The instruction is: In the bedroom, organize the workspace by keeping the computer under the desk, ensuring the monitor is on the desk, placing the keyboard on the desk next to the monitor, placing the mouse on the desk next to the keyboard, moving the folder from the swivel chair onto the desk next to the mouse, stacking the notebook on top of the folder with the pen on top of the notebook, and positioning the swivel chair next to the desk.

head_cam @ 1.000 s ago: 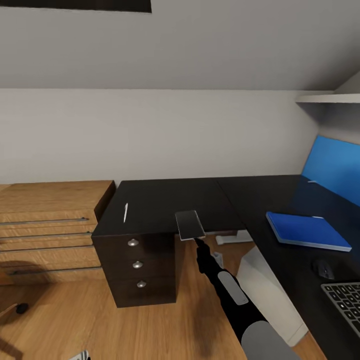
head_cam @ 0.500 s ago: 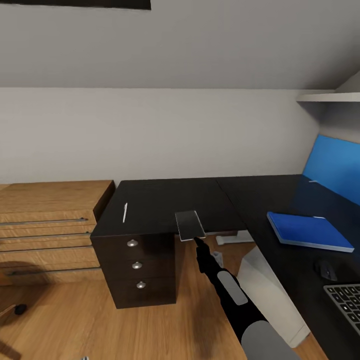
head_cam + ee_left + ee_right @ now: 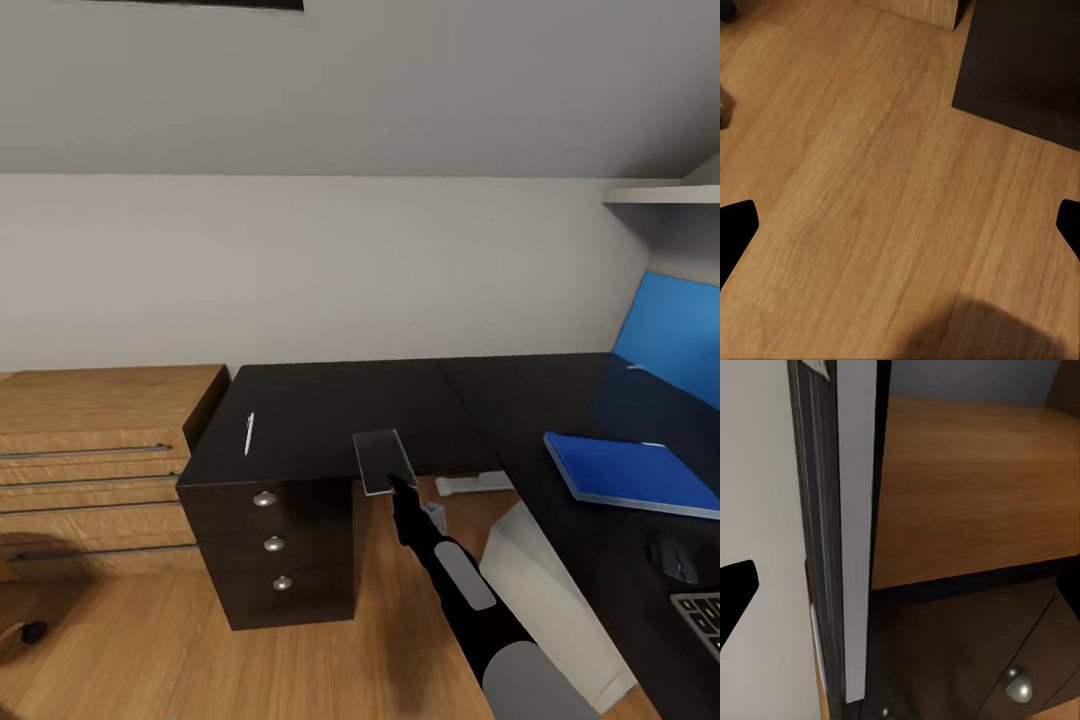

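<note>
**Carrying the notebook over to the blue folder**

My right tool [image 3: 392, 482] is pinching the notebook [image 3: 379, 460], a thin grey slab held at its near edge and tilted up toward me, hanging just off the front lip of the dark counter [image 3: 340, 415]. In the right wrist view the notebook [image 3: 844, 532] stands edge-on right against the camera, with a drawer knob [image 3: 1018, 684] beyond it. My left tool [image 3: 900, 225] hangs spread over bare wood floor [image 3: 870, 187], holding nothing.

The folder [image 3: 640, 475] lies on the counter at about 3 o'clock from the notebook, well apart, with the mouse [image 3: 672, 558] just on its near side and the keyboard [image 3: 705, 615] nearer still. The pen [image 3: 249, 433] rests on the counter at 9 o'clock from the notebook.

I judge the step is best done by lifting first so the notebook clears the counter edge, swinging right, levelling it over the folder, and lowering flat before letting go. Watch the mouse: a low sweep could knock it.
</note>
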Motion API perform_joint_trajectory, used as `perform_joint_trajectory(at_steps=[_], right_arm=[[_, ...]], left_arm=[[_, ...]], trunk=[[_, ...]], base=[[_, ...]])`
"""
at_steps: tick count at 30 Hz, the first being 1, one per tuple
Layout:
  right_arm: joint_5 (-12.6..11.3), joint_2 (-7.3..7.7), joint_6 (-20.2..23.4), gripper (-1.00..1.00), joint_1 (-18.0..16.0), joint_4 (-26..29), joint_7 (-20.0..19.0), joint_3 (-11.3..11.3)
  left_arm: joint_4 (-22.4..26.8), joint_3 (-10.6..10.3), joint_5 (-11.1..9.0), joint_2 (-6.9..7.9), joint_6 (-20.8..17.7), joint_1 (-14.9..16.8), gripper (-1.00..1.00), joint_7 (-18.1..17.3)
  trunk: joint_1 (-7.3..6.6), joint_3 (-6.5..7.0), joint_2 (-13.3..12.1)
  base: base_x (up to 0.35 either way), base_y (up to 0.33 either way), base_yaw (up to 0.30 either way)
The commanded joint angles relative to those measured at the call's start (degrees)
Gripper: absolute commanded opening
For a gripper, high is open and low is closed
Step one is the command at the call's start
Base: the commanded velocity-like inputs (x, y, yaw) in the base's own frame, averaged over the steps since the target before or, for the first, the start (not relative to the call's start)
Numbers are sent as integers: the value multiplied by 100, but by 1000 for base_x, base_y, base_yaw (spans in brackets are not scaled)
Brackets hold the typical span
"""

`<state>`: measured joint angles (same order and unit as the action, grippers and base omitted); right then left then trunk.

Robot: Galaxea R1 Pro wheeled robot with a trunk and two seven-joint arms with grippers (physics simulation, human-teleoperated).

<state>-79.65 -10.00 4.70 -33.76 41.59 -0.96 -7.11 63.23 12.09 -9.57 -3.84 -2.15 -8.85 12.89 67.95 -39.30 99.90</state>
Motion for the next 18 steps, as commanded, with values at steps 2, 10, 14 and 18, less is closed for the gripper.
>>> perform_joint_trajectory(at_steps=[2, 10, 14, 18], right_arm=[[-42, 0, 11, 100, -3, -2, -10, -8], [-42, 0, 11, 100, -5, -2, -4, -13], [-34, 0, 10, 100, -7, 6, -9, -18], [-35, 0, 8, -100, -5, 11, -4, -25]], left_arm=[[8, 0, -44, -3, -23, -2, 100, 18], [-52, -5, -45, -3, -30, -2, 100, 21], [-81, -5, -45, -3, -31, -2, 100, 21], [-83, -9, -45, -3, -31, -2, 100, 27]], trunk=[[1, -4, 2], [1, -4, 2], [1, -4, 2], [1, -4, 2]], base=[[33, 13, 0], [89, 42, 0], [6, 2, 0], [0, 0, 0]])
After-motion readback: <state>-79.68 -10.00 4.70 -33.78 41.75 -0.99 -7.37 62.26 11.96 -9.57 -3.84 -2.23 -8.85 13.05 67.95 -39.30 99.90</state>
